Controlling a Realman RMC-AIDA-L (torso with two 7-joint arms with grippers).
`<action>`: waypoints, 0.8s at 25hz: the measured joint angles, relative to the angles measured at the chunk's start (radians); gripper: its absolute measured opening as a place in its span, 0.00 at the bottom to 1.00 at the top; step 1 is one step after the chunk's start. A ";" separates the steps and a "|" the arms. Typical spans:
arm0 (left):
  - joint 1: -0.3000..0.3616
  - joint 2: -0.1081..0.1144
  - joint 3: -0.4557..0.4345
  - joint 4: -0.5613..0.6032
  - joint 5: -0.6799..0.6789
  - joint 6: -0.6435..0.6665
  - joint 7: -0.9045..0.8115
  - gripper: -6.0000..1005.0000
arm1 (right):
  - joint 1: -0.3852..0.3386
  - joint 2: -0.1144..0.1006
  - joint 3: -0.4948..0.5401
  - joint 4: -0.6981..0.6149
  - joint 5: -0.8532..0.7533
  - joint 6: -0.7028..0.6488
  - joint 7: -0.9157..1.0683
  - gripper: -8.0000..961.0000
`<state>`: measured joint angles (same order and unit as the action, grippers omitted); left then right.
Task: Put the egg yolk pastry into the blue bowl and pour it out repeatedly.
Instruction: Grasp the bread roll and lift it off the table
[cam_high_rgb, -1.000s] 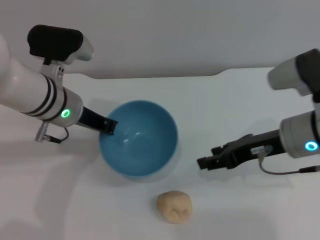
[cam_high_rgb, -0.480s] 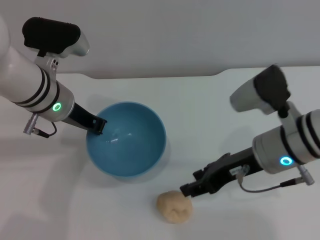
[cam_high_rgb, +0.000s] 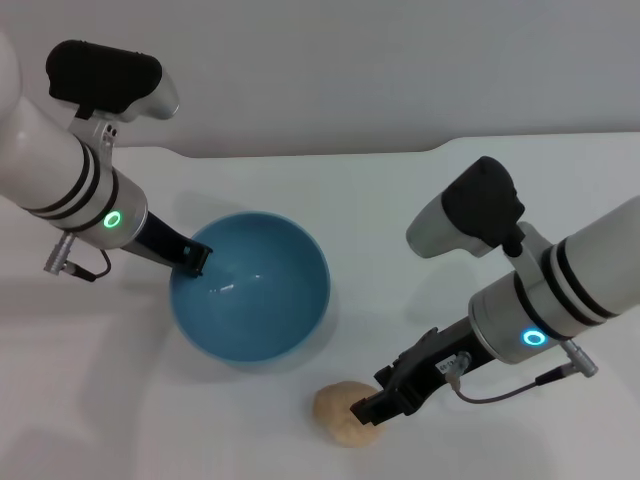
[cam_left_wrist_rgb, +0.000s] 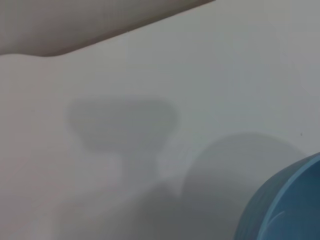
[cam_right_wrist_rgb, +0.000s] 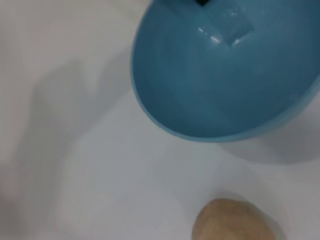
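Observation:
The blue bowl (cam_high_rgb: 255, 290) stands left of centre on the white table, with its outer wall showing on the near side. My left gripper (cam_high_rgb: 195, 258) is shut on the bowl's left rim. The bowl (cam_right_wrist_rgb: 225, 75) is empty inside, and part of its wall (cam_left_wrist_rgb: 285, 210) appears in the left wrist view. The egg yolk pastry (cam_high_rgb: 338, 415), a beige ball, lies on the table in front of the bowl, clear of it. My right gripper (cam_high_rgb: 372, 395) is open and reaches down at the pastry's right side, one fingertip over it. The right wrist view shows the pastry (cam_right_wrist_rgb: 230, 222) just below the bowl.
The white table (cam_high_rgb: 450, 200) runs to a grey wall at the back. The table's far edge lies well behind the pastry. The right arm's grey wrist housing (cam_high_rgb: 470, 215) hangs above the table to the right of the bowl.
My right arm has swung in from the right and come down until its fingers reach the pastry. The left gripper has drawn the bowl a little to the left.

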<state>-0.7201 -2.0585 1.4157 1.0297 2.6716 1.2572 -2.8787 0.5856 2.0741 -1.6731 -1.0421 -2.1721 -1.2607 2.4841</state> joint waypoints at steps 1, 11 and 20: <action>0.001 0.000 0.000 0.000 0.000 0.000 0.000 0.02 | 0.003 0.001 -0.002 0.004 -0.007 0.002 0.000 0.55; 0.000 -0.002 0.002 -0.001 0.001 0.002 0.001 0.02 | 0.019 0.002 -0.058 0.055 -0.015 0.078 0.002 0.55; -0.003 -0.004 0.015 0.000 -0.001 0.002 0.001 0.02 | 0.020 0.003 -0.146 0.067 -0.014 0.174 0.002 0.52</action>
<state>-0.7231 -2.0630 1.4303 1.0292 2.6711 1.2595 -2.8777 0.6056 2.0771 -1.8192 -0.9747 -2.1858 -1.0871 2.4865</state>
